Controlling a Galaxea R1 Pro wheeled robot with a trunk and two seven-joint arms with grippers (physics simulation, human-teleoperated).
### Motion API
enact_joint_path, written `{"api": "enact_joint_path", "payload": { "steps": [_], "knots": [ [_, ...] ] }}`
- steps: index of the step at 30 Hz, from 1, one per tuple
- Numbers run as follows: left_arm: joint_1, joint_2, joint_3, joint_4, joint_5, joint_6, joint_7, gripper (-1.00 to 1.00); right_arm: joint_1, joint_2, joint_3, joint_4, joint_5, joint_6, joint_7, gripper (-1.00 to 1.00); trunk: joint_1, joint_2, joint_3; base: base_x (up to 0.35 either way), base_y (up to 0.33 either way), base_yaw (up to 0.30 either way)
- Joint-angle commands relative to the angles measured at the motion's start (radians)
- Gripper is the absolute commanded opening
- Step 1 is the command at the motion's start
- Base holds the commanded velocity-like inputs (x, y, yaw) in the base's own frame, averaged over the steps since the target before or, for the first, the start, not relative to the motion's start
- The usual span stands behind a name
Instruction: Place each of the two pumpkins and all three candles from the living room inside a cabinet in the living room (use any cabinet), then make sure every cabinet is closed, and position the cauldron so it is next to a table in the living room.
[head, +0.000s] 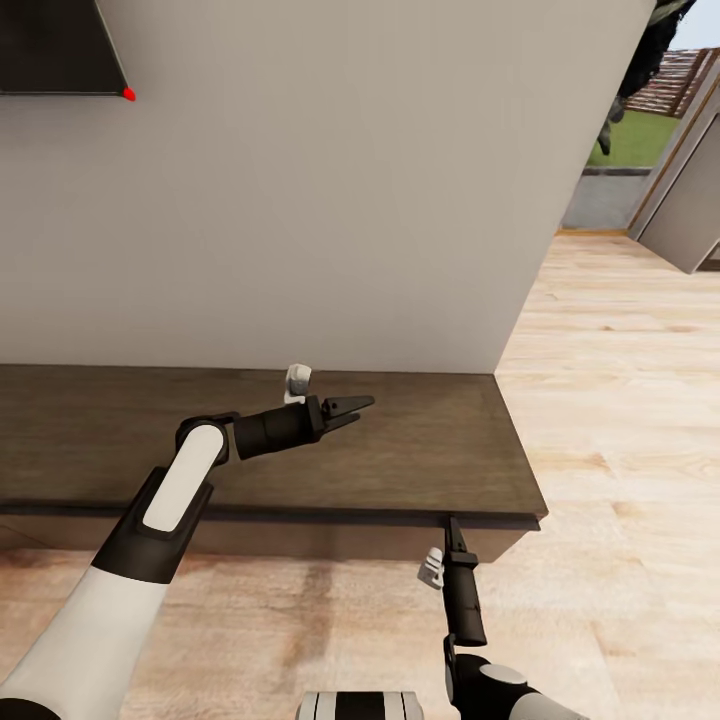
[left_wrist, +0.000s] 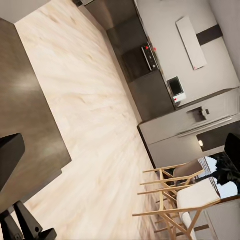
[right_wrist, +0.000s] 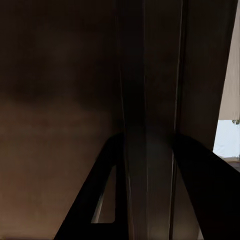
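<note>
The long dark-brown cabinet (head: 420, 450) stands against the white wall, and its flat top is bare. My left gripper (head: 352, 410) hovers over that top, pointing right, fingers slightly apart and holding nothing. In the left wrist view the cabinet's top (left_wrist: 25, 100) runs beside the dark fingers (left_wrist: 7, 155). My right gripper (head: 453, 525) points up at the cabinet's front upper edge near its right end. In the right wrist view its two fingers straddle that narrow dark edge (right_wrist: 150, 75), which fills the gap between them. Pumpkins, candles, cauldron and coffee table are out of view.
Pale wood floor (head: 620, 400) spreads in front of and to the right of the cabinet. A dark screen (head: 55, 45) hangs on the wall at upper left. A doorway (head: 640, 150) opens to the outside at far right. The left wrist view reaches the kitchen units (left_wrist: 150, 65) and wooden stools (left_wrist: 175, 195).
</note>
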Motion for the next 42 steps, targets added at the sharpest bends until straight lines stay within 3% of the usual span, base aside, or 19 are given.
{"api": "enact_joint_path", "payload": {
  "steps": [1, 19, 42],
  "knots": [
    [0.0, 0.0, 0.0, 0.0, 0.0, 0.0, 0.0, 1.0, -0.03, 0.0, 0.01, -0.028, 0.001, -0.002, -0.004, -1.0, -0.004, 0.007, 0.003, 0.0, 0.0, 0.0],
    [0.0, 0.0, 0.001, 0.001, 0.0, 0.0, 0.0, 1.0, -0.03, 0.0, 0.01, -0.028, 0.001, -0.002, -0.004, -1.0, -0.008, 0.014, 0.007, -0.002, 0.0, 0.0],
    [0.0, 0.0, 0.001, 0.001, 0.0, 0.0, 0.0, 1.0, -0.03, 0.002, 0.01, -0.029, 0.001, -0.002, -0.004, -1.0, -0.008, 0.014, 0.007, -0.1, 0.0, 0.0]
  ]
}}
